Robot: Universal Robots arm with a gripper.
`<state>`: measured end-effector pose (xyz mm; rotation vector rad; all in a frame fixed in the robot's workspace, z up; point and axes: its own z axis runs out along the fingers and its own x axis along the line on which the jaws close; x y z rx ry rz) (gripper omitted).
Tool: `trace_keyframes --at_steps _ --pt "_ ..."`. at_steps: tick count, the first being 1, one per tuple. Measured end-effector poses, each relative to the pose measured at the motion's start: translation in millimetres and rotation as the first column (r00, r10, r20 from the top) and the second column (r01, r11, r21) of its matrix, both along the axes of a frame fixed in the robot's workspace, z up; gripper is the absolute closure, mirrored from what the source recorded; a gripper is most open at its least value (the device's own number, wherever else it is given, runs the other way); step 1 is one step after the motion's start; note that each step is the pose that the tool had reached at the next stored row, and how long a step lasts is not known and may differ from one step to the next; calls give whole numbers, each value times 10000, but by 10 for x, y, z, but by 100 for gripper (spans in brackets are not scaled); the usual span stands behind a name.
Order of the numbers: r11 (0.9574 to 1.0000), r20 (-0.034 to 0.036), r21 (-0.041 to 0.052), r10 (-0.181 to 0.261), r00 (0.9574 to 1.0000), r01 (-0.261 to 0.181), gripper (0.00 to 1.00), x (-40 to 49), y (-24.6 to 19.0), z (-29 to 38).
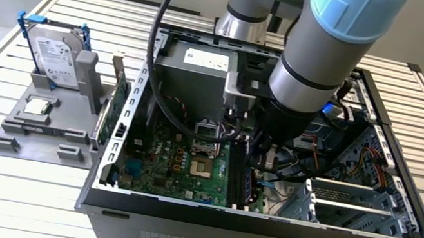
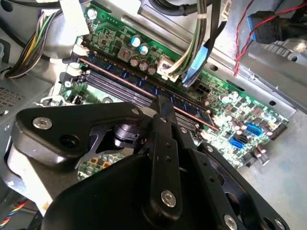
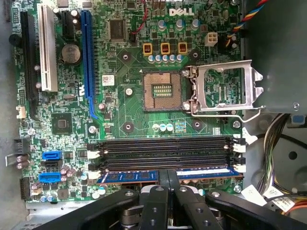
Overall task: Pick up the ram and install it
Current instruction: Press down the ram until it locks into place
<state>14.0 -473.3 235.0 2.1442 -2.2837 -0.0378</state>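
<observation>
Our claw (image 3: 167, 184) is closed on the ram (image 3: 129, 176), which sits in the slot (image 3: 163, 163) nearest the claw. If the ram is tilted when pushed, it may jam or bend.

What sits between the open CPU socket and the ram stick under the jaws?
In the first wrist view, three empty black memory slots lie between the CPU socket and the ram, which sits in the slot nearest the gripper.

The ram (image 3: 144, 176), a long thin stick with a blue upper edge, is seated lengthwise in a slot at the frame's lower centre.
</observation>
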Motion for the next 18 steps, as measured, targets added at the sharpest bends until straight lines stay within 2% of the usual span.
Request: trace_keyframes --at_steps 8,18 --pt "10000 -1 -2 8 10000 -8 100 2 16 -104" --pt "10000 -2 -6 7 10000 -7 100 1 17 -160"
